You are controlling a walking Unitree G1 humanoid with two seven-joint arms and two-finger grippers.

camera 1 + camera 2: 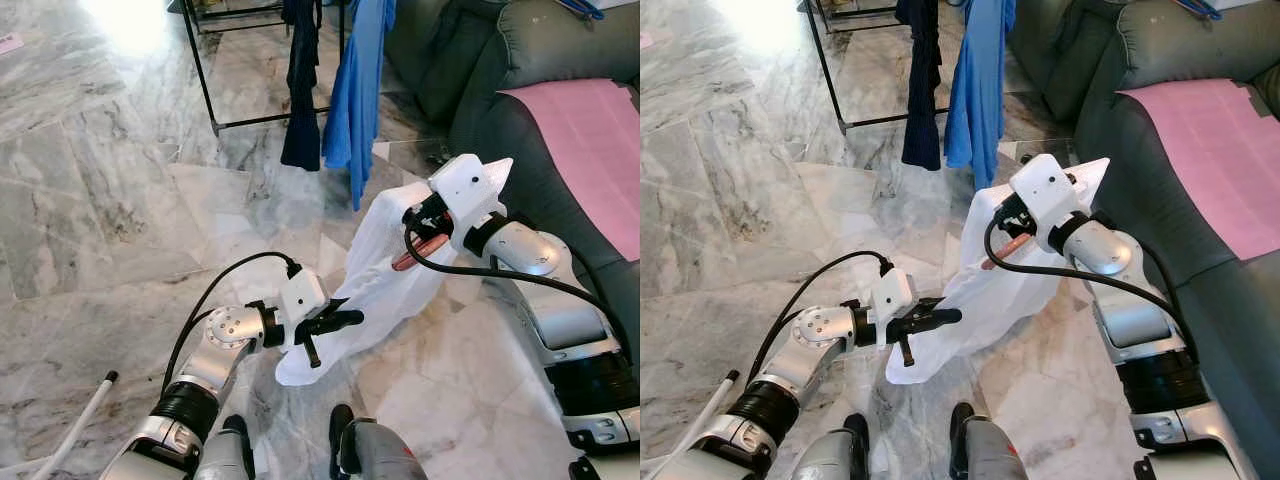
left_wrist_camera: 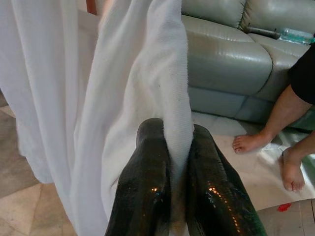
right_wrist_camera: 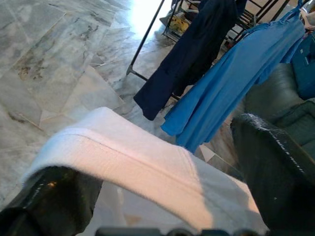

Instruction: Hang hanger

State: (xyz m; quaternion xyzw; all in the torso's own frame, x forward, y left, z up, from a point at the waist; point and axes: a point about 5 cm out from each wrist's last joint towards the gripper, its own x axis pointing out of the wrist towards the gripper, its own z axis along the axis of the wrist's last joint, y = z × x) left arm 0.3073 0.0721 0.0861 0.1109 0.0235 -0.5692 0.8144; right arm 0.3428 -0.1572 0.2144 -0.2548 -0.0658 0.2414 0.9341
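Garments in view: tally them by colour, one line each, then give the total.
White: 1, the white garment held between the left gripper and the right gripper.
Dark navy: 1, the dark navy garment hanging on the rack.
Blue: 1, the blue garment hanging beside it.
Total: 3

no legible text — no labels, no numbers

White garment (image 1: 385, 270); blue shirt (image 1: 355, 90) and navy garment (image 1: 301, 80) on black rack (image 1: 205, 75); grey-veined marble floor (image 1: 100, 200); pink cloth (image 1: 590, 140) on grey-green sofa (image 1: 500, 110).
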